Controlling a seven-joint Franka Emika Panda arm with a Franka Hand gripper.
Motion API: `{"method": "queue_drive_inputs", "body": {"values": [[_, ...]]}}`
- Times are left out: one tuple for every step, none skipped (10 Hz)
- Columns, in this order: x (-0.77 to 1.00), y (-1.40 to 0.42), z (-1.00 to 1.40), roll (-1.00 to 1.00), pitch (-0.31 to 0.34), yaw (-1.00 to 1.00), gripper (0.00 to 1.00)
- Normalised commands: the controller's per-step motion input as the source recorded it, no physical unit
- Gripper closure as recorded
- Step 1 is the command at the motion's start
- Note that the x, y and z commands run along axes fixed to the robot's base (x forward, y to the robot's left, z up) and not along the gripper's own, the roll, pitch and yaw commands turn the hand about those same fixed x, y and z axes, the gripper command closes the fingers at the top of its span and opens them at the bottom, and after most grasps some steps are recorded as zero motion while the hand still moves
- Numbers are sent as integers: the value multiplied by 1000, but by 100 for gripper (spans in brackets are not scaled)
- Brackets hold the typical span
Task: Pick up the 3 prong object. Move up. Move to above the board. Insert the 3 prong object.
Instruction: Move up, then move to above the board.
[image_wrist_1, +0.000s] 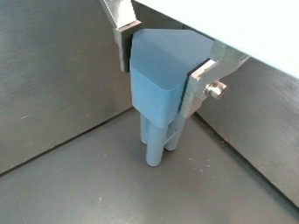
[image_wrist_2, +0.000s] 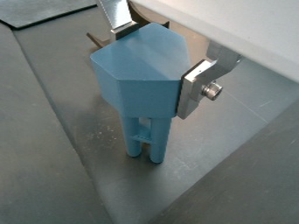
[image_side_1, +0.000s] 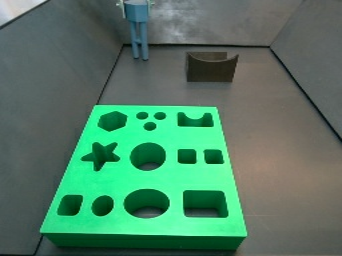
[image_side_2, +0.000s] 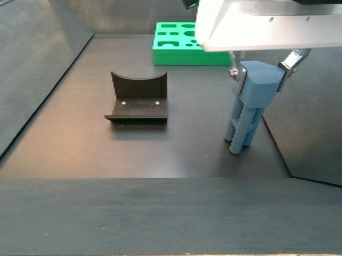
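The gripper points straight down, its two flat silver fingers clamped on the blocky top of the 3 prong object, one plate on each side. In both wrist views the finger nearer the camera shows its bolt and lies flat against the piece, while the far finger presses the opposite face. In a side view the gripper hangs below the white wrist housing, fingers angled in around the top of the piece. In a side view the gripper sits at the frame's upper edge, mostly cut off.
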Motion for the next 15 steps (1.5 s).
{"method": "queue_drive_inputs", "body": {"values": [[0, 0, 833, 0, 0, 0, 100], [32, 50, 823, 5, 0, 17, 100], [19, 42, 705, 2, 32, 11, 100], [17, 35, 613, 4, 47, 5, 100], [15, 31, 410, 9, 73, -3, 100], [10, 29, 255, 15, 86, -7, 100], [323, 233, 1000, -37, -152, -276, 100], [331, 237, 1000, -35, -149, -277, 100], [288, 218, 1000, -74, -44, -190, 100], [273, 208, 1000, -81, -24, -151, 100], [246, 194, 1000, -93, 14, -99, 100], [235, 189, 1000, -96, 24, -85, 100], [212, 178, 1000, -100, 43, -69, 100], [193, 167, 1000, -102, 48, -61, 100], [162, 150, 1000, -102, 52, -55, 100]]}}
